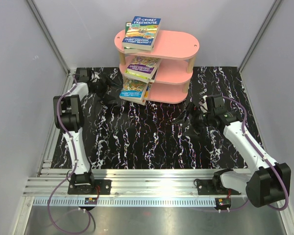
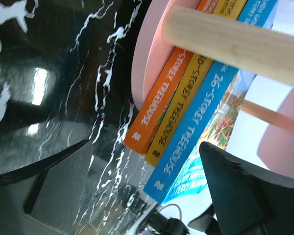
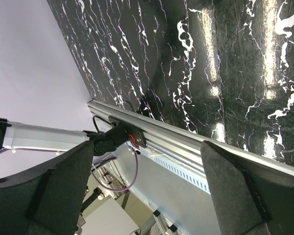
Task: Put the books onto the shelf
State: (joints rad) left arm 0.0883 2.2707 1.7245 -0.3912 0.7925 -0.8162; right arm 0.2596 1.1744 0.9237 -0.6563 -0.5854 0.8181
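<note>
**Left gripper open at the bottom stack's jutting ends**

Nearest the bases, the right gripper (image 3: 147, 145) hangs wide open and empty over the black marbled table (image 1: 152, 142), well apart from any book. Further out, the left gripper (image 2: 145, 147) is the closer of the two to the work. Its jaws gape wide and hold nothing, with the bottom stack of books (image 2: 186, 132) just ahead. The spines run lengthwise away from it, under a wooden post (image 2: 235, 44), and their ends overhang the board. Drawing the left gripper back looks like what remains. Beyond, the pink shelf (image 1: 179, 46) carries the upper books (image 1: 142, 33) on its middle and top boards. No book shows on the table, and pale walls close in behind.
</note>
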